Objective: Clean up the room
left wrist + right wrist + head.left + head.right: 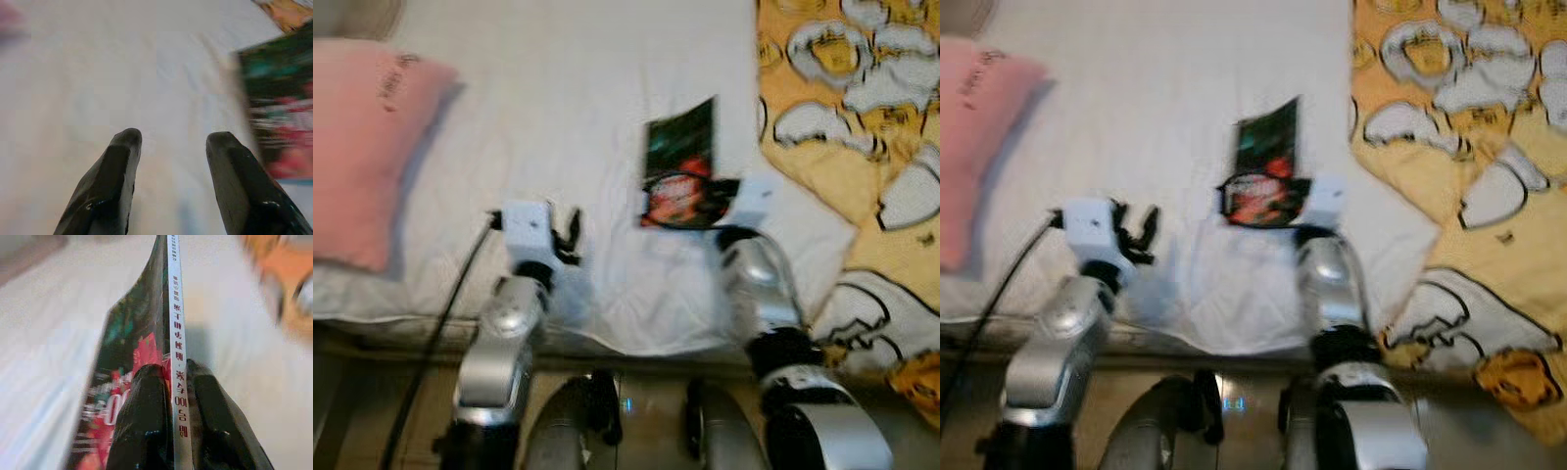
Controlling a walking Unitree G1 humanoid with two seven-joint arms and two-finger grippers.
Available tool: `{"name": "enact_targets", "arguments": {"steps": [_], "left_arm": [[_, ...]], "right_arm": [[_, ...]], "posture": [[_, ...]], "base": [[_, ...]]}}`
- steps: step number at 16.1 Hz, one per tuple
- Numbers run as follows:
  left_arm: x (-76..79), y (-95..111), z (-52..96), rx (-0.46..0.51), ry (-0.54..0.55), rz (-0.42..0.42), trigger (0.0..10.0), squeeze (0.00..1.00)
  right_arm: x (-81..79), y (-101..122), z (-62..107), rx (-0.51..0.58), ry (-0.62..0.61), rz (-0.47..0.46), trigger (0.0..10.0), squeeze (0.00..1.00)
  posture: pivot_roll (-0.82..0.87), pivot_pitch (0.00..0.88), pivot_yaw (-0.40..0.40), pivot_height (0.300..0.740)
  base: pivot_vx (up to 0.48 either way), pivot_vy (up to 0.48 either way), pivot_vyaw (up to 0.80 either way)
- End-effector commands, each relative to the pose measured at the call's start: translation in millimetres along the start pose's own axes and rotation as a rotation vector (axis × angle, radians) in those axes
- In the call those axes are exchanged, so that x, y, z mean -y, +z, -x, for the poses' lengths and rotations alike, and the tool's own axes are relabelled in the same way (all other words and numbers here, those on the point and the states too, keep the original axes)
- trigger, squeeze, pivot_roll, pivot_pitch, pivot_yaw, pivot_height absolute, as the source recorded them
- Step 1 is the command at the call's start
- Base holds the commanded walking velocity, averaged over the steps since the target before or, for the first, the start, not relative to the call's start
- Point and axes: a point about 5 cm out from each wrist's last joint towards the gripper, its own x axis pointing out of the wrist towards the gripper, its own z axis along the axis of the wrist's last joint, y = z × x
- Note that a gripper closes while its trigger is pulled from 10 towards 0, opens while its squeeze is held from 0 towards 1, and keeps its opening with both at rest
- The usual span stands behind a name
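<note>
A thin book (680, 157) with a dark green and red cover is held up off the white bed sheet (558, 88). My right gripper (173, 369) is shut on its lower end, one finger on each side of the white spine (174, 308). In the left eye view the right gripper (703, 194) sits at the book's near end. My left gripper (570, 235) hovers low over the bare sheet to the left of the book, open and holding nothing, with the book (281, 112) off to one side of its fingers (120, 161).
A pink pillow (362, 147) lies on the bed at the left. A yellow patterned blanket (862, 147) covers the right side. The bed's near edge (411, 328) runs just in front of me. A black cable (440, 323) hangs by my left arm.
</note>
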Motion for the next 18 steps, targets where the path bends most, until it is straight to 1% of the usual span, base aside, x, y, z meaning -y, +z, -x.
{"name": "enact_targets", "arguments": {"steps": [1, 2, 3, 4, 5, 6, 7, 8, 10, 11, 13, 15, 16, 18], "left_arm": [[0.2, -4, -0.6, 0.002, 0.026, -0.030, 10.0, 0.00], [-0.5, -3, -1.6, 0.016, 0.026, -0.037, 10.0, 0.00], [-2.0, -3, -5.8, 0.033, 0.019, -0.054, 10.0, 0.00], [-5.2, 4, -15.0, 0.070, 0.005, -0.064, 10.0, 0.00], [-6.1, 6, -20.0, 0.083, -0.006, -0.070, 10.0, 0.00], [-6.5, 12, -27.8, 0.110, -0.015, -0.072, 10.0, 0.00], [-6.4, 14, -30.8, 0.124, -0.014, -0.047, 10.0, 0.00], [-6.6, 12, -29.1, 0.124, 0.007, -0.033, 10.0, 0.00], [-4.9, -8, -21.7, 0.074, 0.053, 0.016, 10.0, 0.00], [-3.7, -16, -18.2, 0.050, 0.058, 0.023, 10.0, 0.00], [-4.2, -24, -15.9, 0.028, 0.066, -0.006, 10.0, 0.00], [-3.2, -32, -14.3, -0.001, 0.034, 0.001, 10.0, 0.00], [-4.4, -31, -15.9, 0.004, 0.035, -0.014, 10.0, 0.00], [-7.4, -29, -19.9, 0.008, 0.052, -0.003, 10.0, 0.00]], "right_arm": [[4.8, 15, 6.7, 0.094, -0.014, 0.056, 0.0, 0.00], [8.4, 16, 10.4, 0.099, -0.028, 0.068, 0.0, 0.00], [14.2, 15, 17.4, 0.105, -0.057, 0.098, 0.0, 0.00], [18.4, 12, 29.9, 0.112, -0.086, 0.152, 0.0, 0.00], [18.8, 11, 33.6, 0.110, -0.095, 0.176, 0.0, 0.00], [20.1, 7, 44.6, 0.105, -0.121, 0.220, 0.0, 0.00], [23.0, 5, 55.9, 0.097, -0.145, 0.264, 0.0, 0.00], [26.3, 2, 64.2, 0.084, -0.155, 0.286, 0.0, 0.00], [39.1, -10, 90.3, 0.022, -0.196, 0.325, 0.0, 0.00], [40.5, -14, 98.2, 0.004, -0.195, 0.339, 0.0, 0.00], [39.6, -18, 104.1, -0.014, -0.193, 0.341, 0.0, 0.00], [39.8, -22, 107.1, -0.035, -0.200, 0.331, 0.0, 0.00], [40.9, -23, 106.8, -0.042, -0.204, 0.328, 0.0, 0.00], [41.5, -22, 104.7, -0.038, -0.200, 0.330, 0.0, 0.00]], "posture": [[-0.10, 0.041, 0.045, 0.703], [-0.10, 0.015, 0.050, 0.703], [-0.11, 0.000, 0.059, 0.703], [-0.11, 0.000, 0.063, 0.703], [-0.12, 0.000, 0.071, 0.703], [-0.13, 0.000, 0.077, 0.703], [-0.15, 0.000, 0.084, 0.703], [-0.15, 0.000, 0.086, 0.703], [-0.17, 0.000, 0.084, 0.703], [-0.18, 0.000, 0.084, 0.703], [-0.19, 0.000, 0.088, 0.703], [-0.19, 0.000, 0.096, 0.703], [-0.19, 0.000, 0.099, 0.703], [-0.19, 0.000, 0.102, 0.703]], "base": [[0.000, 0.000, 0.00], [0.000, 0.000, 0.00], [0.000, 0.000, 0.00], [0.000, 0.000, 0.00], [0.000, 0.000, 0.00], [0.000, 0.000, 0.00], [0.000, 0.480, 0.00], [0.000, 0.480, 0.00], [0.000, 0.480, 0.00], [0.000, 0.480, 0.00], [0.000, 0.478, 0.00], [0.000, 0.465, 0.00], [0.000, 0.465, 0.00], [0.000, 0.467, 0.00]]}}
